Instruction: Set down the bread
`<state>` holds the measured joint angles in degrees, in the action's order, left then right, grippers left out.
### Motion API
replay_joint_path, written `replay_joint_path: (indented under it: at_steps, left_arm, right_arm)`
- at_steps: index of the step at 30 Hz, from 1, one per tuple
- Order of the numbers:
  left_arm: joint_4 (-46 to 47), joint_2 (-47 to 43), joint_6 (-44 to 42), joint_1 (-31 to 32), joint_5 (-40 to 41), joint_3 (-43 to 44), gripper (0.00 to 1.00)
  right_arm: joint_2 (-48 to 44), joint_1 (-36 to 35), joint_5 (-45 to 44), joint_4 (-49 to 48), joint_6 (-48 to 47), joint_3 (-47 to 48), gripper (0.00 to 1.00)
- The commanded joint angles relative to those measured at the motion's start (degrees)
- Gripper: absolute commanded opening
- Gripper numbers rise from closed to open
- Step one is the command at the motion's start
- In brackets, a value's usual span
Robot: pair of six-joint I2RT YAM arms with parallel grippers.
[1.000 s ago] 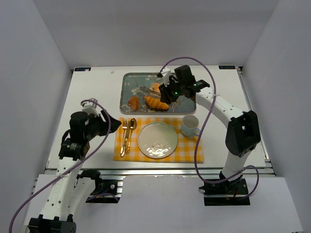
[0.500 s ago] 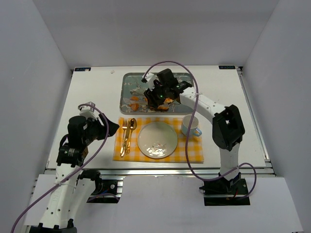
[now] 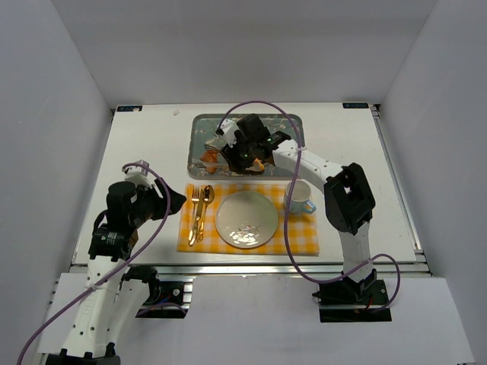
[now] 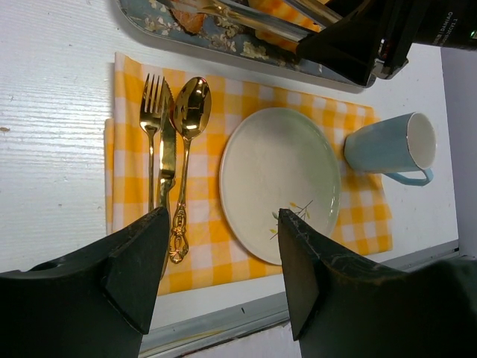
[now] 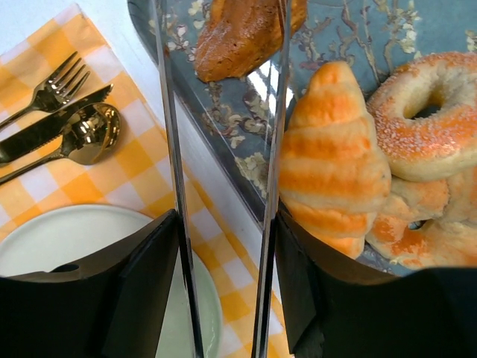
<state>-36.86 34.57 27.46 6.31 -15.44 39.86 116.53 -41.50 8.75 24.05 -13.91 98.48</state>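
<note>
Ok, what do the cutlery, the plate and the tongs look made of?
The cutlery looks like metal with a polished gold finish, given its mirror-like reflections. The plate is probably glazed ceramic, off-white with a soft sheen and a small painted sprig, though melamine is possible. The tongs look like polished silver metal, with thin, mirror-bright arms.

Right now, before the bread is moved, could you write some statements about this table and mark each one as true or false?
1. The plate is empty. True.
2. The bread lies on the plate. False: it lies in the tray, near the croissant.
3. The left gripper holds the fork. False: it is open and empty, and the fork lies on the checked cloth.
4. The right gripper holds tongs. True.
5. The cup stands to the right of the plate. True.
</note>
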Motion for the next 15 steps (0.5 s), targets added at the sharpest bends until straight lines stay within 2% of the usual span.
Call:
replay_joint_path:
  at_steps: [1,15]
  left_arm:
    - [0.74,0.41,-0.39,-0.24,0.24,0.31,0.70]
    - [1.71,1.29,-0.74,-0.24,0.15,0.22,0.70]
  right_arm:
    - [-0.78,-0.43,-2.51,-2.34,0.11,1.81,0.58]
    - [-3.32,-1.75,-6.38,-3.22,-2.79,-0.56,0.54]
